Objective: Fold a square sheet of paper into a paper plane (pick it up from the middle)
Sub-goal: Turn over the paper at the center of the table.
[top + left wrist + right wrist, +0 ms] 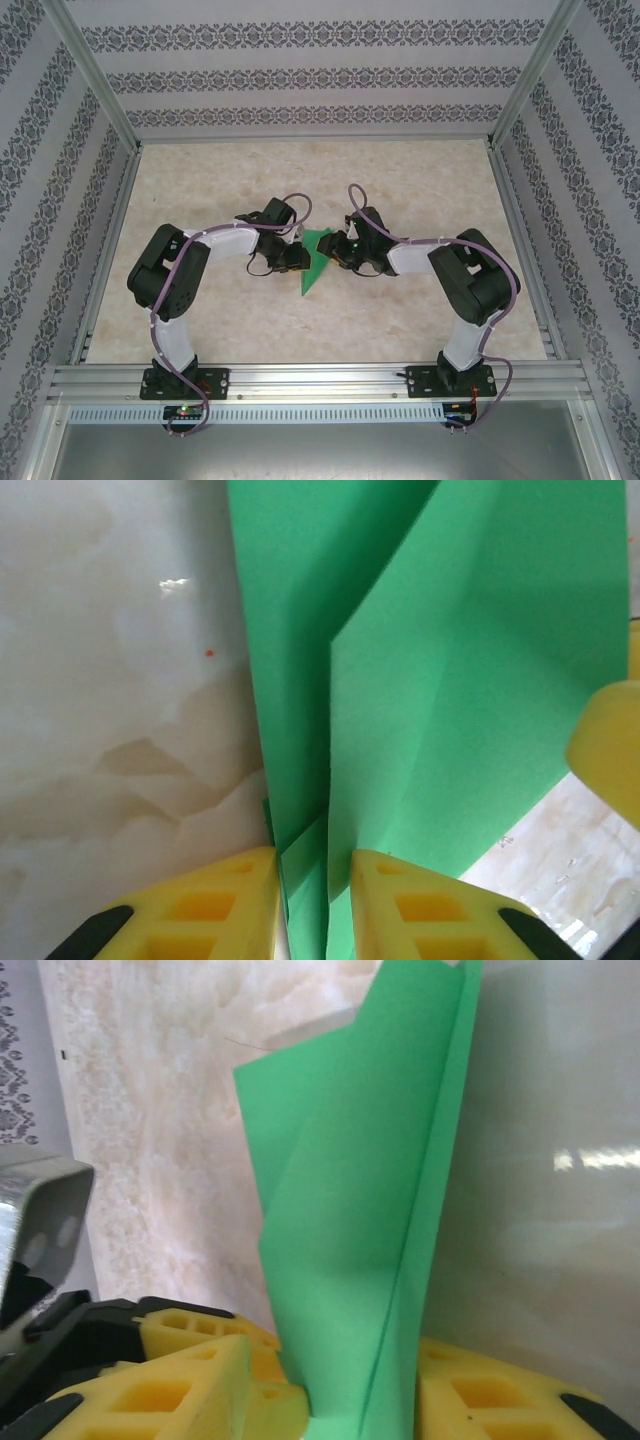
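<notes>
Closest to the top external camera, a grey aluminium rail (320, 380) runs along the near edge and carries the bases of both arms. From it the white and black left arm (170, 290) and the matching right arm (470, 290) bend inward over the pale marbled table (420, 180). The left gripper (297, 255) and right gripper (340, 250) meet near the table's middle. Between them is the thin bright green paper sheet (313, 262), already folded into a narrow shape whose point faces the rail. Patterned grey and white walls (320, 70) close in the other three sides. In the left wrist view, the left gripper (315, 910) shows two yellow ribbed fingers (200, 915) at the bottom edge. They stand close together with the folded layers of the green paper (450, 680) filling the narrow gap, but they do not pinch it. The paper rises away from them in overlapping flaps with a long crease, and the table (110, 680) lies behind it. Another yellow finger pad (610, 750) overlaps the paper's right edge. In the right wrist view, the right gripper (355, 1400) has its yellow fingers (190, 1390) spread wider. The green paper (350, 1210) stands upright between them with a sharp fold along its right side. I cannot tell whether these fingers actually press on it. The table (150, 1110) shows behind the paper.
</notes>
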Controlling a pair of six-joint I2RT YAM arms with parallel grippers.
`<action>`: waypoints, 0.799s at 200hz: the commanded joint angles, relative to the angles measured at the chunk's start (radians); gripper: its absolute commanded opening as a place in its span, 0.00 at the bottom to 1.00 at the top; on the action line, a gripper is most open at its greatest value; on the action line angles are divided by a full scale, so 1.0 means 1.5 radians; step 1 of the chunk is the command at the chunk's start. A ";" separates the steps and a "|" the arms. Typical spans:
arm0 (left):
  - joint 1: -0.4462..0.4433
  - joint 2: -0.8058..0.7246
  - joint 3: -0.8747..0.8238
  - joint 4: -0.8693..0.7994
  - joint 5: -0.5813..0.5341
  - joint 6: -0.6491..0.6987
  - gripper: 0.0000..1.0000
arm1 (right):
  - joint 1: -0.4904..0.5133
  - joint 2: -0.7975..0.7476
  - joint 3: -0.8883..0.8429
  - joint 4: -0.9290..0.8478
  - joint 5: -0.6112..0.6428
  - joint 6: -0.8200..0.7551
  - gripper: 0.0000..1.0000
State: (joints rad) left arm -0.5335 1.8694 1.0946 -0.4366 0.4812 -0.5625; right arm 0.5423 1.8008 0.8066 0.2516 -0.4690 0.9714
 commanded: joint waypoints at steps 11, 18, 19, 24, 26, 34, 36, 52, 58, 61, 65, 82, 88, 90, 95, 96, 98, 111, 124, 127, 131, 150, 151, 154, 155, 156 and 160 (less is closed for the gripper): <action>-0.006 -0.012 -0.022 0.042 0.027 -0.028 0.26 | -0.004 0.030 0.028 0.026 -0.017 -0.009 0.42; -0.007 -0.015 -0.027 0.047 0.025 -0.032 0.26 | -0.003 0.034 0.029 0.032 -0.024 -0.011 0.42; -0.007 -0.016 -0.027 0.048 0.025 -0.032 0.26 | -0.003 0.035 0.029 0.033 -0.025 -0.011 0.42; -0.006 -0.018 -0.031 0.052 0.025 -0.036 0.25 | -0.003 0.039 0.029 0.036 -0.030 -0.011 0.42; -0.006 -0.019 -0.032 0.053 0.025 -0.037 0.25 | -0.002 0.040 0.029 0.036 -0.031 -0.012 0.42; -0.007 -0.022 -0.036 0.055 0.021 -0.040 0.24 | -0.001 0.045 0.030 0.029 -0.031 -0.016 0.41; -0.007 -0.022 -0.037 0.056 0.019 -0.041 0.24 | -0.001 0.046 0.030 0.026 -0.029 -0.017 0.41; -0.006 -0.029 -0.046 0.058 0.002 -0.045 0.23 | 0.004 0.052 0.038 0.005 -0.023 -0.041 0.39; -0.006 -0.031 -0.048 0.058 -0.003 -0.045 0.23 | 0.005 0.055 0.041 0.001 -0.025 -0.046 0.38; -0.006 -0.031 -0.049 0.058 -0.005 -0.045 0.23 | 0.006 0.056 0.042 0.001 -0.027 -0.048 0.38; -0.007 -0.031 -0.049 0.055 -0.009 -0.045 0.23 | 0.007 0.057 0.042 0.006 -0.031 -0.050 0.38; -0.006 -0.030 -0.049 0.053 -0.016 -0.044 0.23 | 0.010 0.061 0.045 0.020 -0.043 -0.057 0.35; -0.007 -0.030 -0.050 0.054 -0.018 -0.044 0.23 | 0.010 0.063 0.049 0.022 -0.046 -0.060 0.34; -0.006 -0.030 -0.050 0.055 -0.018 -0.044 0.22 | 0.010 0.064 0.050 0.023 -0.046 -0.060 0.34; -0.007 -0.030 -0.050 0.056 -0.019 -0.044 0.23 | 0.010 0.066 0.052 0.024 -0.046 -0.062 0.34; -0.007 -0.030 -0.049 0.056 -0.019 -0.044 0.23 | 0.010 0.066 0.052 0.024 -0.046 -0.062 0.33; -0.007 -0.030 -0.050 0.056 -0.020 -0.044 0.23 | 0.010 0.067 0.053 0.024 -0.046 -0.063 0.33; -0.006 -0.029 -0.047 0.054 -0.023 -0.044 0.22 | 0.011 0.073 0.061 0.029 -0.055 -0.068 0.30; -0.006 -0.029 -0.047 0.056 -0.024 -0.045 0.22 | 0.015 0.077 0.066 0.025 -0.055 -0.075 0.28; -0.006 -0.029 -0.047 0.057 -0.024 -0.045 0.22 | 0.015 0.077 0.067 0.026 -0.055 -0.077 0.28; -0.007 -0.028 -0.047 0.057 -0.023 -0.045 0.22 | 0.016 0.079 0.067 0.026 -0.054 -0.079 0.27; -0.007 -0.027 -0.046 0.057 -0.023 -0.045 0.22 | 0.019 0.089 0.078 0.017 -0.056 -0.088 0.27; -0.007 -0.027 -0.046 0.057 -0.023 -0.045 0.22 | 0.019 0.090 0.078 0.016 -0.056 -0.089 0.27; -0.007 -0.028 -0.046 0.057 -0.023 -0.045 0.22 | 0.020 0.091 0.080 0.015 -0.055 -0.090 0.26; -0.006 -0.028 -0.046 0.057 -0.023 -0.045 0.22 | 0.020 0.092 0.079 0.013 -0.054 -0.091 0.26; -0.006 -0.028 -0.045 0.057 -0.023 -0.045 0.22 | 0.019 0.092 0.080 0.013 -0.054 -0.091 0.26; -0.006 -0.028 -0.045 0.056 -0.023 -0.045 0.22 | 0.020 0.094 0.079 0.013 -0.053 -0.091 0.25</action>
State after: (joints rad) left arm -0.5335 1.8458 1.0340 -0.3698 0.4767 -0.6189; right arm 0.5594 1.9110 0.8970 0.2623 -0.5346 0.8799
